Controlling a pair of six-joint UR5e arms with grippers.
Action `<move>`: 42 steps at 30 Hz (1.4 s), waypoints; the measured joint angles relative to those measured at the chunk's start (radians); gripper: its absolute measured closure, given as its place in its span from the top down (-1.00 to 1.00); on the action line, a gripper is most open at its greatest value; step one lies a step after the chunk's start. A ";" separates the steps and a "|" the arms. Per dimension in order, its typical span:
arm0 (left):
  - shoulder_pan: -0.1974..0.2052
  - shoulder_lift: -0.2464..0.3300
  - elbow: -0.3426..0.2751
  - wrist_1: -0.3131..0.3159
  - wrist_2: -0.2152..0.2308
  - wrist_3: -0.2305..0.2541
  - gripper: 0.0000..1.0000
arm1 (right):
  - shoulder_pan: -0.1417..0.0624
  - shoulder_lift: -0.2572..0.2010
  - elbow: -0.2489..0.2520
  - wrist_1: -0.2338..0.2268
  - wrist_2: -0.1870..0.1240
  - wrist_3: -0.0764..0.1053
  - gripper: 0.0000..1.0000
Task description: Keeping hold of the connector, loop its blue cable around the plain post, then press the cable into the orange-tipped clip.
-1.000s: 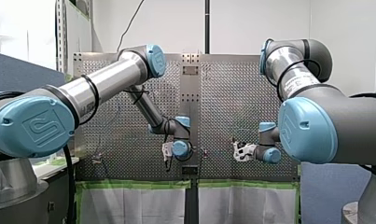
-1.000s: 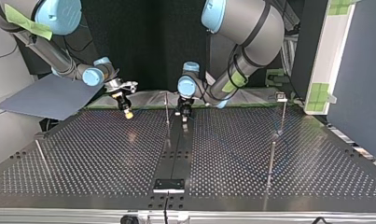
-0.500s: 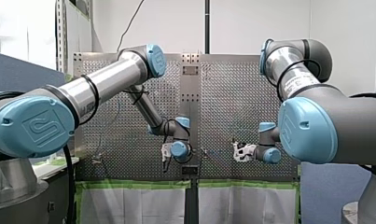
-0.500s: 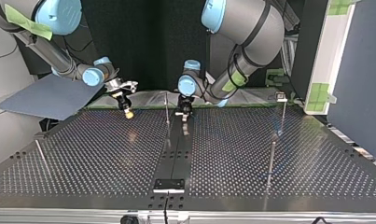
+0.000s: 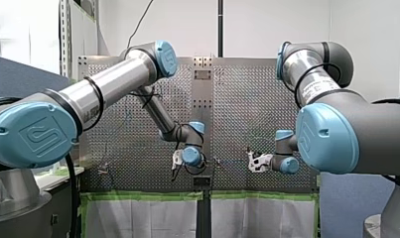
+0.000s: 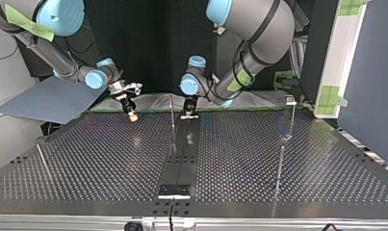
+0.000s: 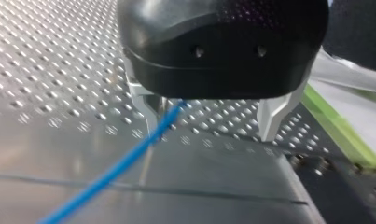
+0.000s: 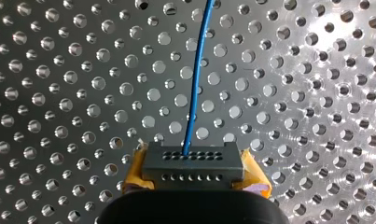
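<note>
**Cable runs straight out from the held connector; the thin post stands between the two pincers**

In the right wrist view, the right pincer point(image 8: 193, 181) is closed on the dark connector point(image 8: 193, 162), with a yellow pad point(image 8: 135, 173) against each end. The blue cable point(image 8: 193, 84) leaves the middle of the connector's face. It runs straight ahead over the perforated desk point(image 8: 59, 70), its long axis in line with the pincer's reach.

Further along, in the left wrist view, the left pincer point(image 7: 211, 133) stands wide open and holds nothing. The cable passes through its gap close to one metal finger point(image 7: 150, 119). I cannot tell whether it touches that finger.

In the top view a thin post point(image 6: 173, 118) stands between the two pincers. The left pincer is just beside it and the right one is further off toward the view's left. I judge that looping depends on which side of this post the cable lies, and the cable is too thin to trace in that view.

More rods stand well apart at the top view's right. No orange tip can be made out on any of them, so the clip is not identified.
</note>
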 joint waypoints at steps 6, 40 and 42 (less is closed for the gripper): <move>-0.004 0.053 -0.054 0.051 0.010 0.001 1.00 | 0.000 0.000 0.000 0.012 -0.001 -0.005 -1.00; -0.103 0.127 -0.201 0.040 0.012 0.012 1.00 | -0.006 0.000 0.000 0.044 -0.011 -0.018 -1.00; -0.116 0.126 -0.201 0.040 0.012 0.010 1.00 | -0.006 0.000 0.000 0.044 -0.011 -0.017 -1.00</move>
